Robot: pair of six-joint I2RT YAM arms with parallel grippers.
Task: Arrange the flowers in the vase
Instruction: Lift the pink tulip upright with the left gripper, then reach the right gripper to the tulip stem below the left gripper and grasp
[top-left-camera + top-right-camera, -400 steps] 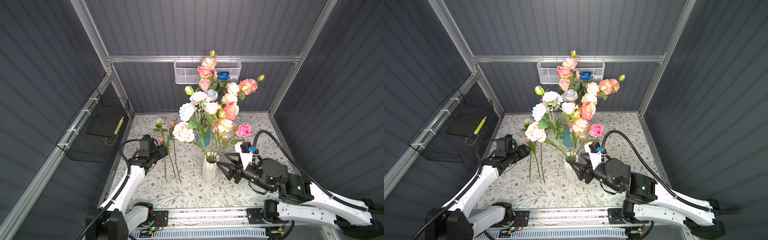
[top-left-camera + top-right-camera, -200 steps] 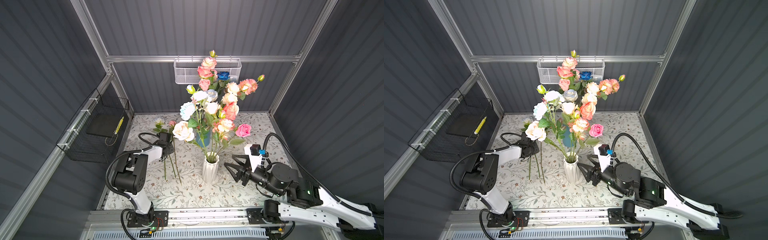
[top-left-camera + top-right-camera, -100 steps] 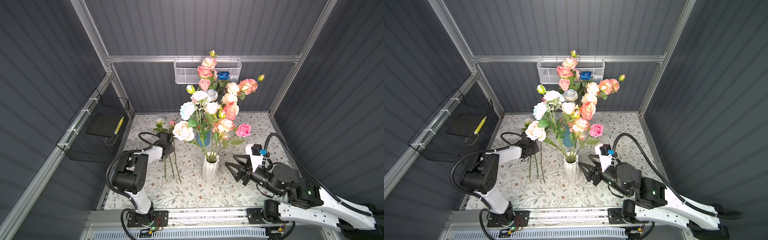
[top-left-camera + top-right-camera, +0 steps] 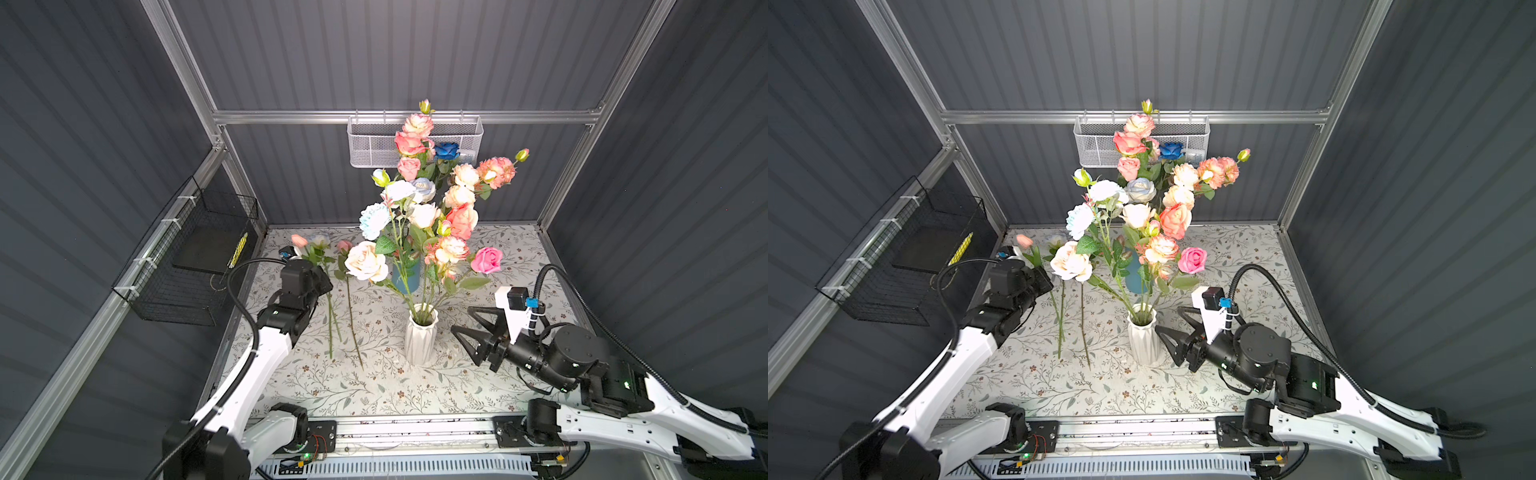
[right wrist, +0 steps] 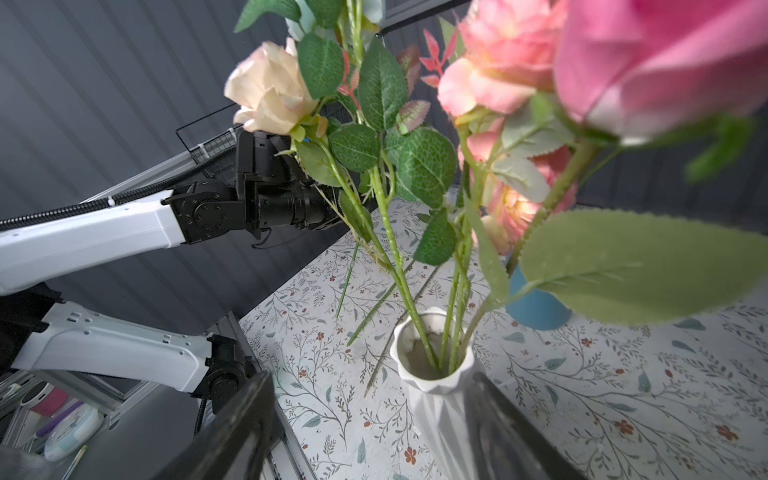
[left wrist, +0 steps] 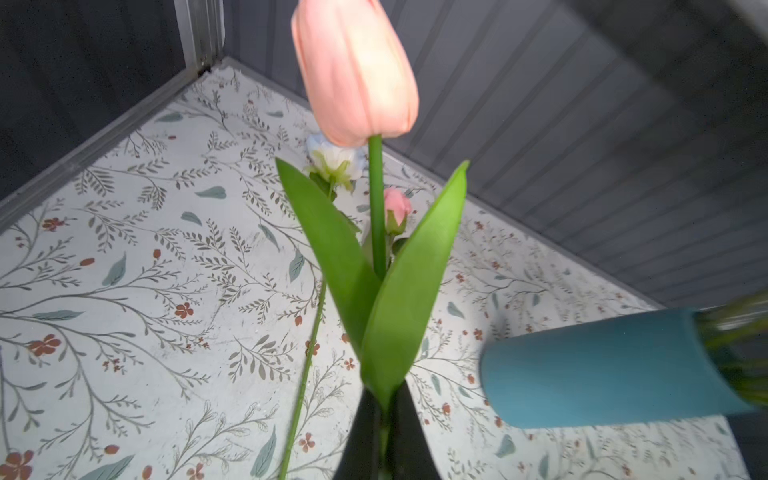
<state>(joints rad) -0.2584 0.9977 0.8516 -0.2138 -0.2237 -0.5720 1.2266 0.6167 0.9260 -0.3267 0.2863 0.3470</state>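
The left gripper (image 6: 384, 401) is clamped on the peach artificial tulip (image 6: 357, 70): raise it, then lower the stem (image 6: 377, 199) into the white faceted vase (image 4: 420, 340) (right gripper (image 4: 461, 319), spread wide, stands beside it).

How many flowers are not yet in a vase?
3: a pink tulip in the left gripper; a white flower and a pink bud lying on the table beside it. The bouquet may hide more.

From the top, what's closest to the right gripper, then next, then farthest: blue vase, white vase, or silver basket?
1. The white vase, just beside the right gripper.
2. The blue vase, behind the white vase.
3. The silver basket, high on the back wall.
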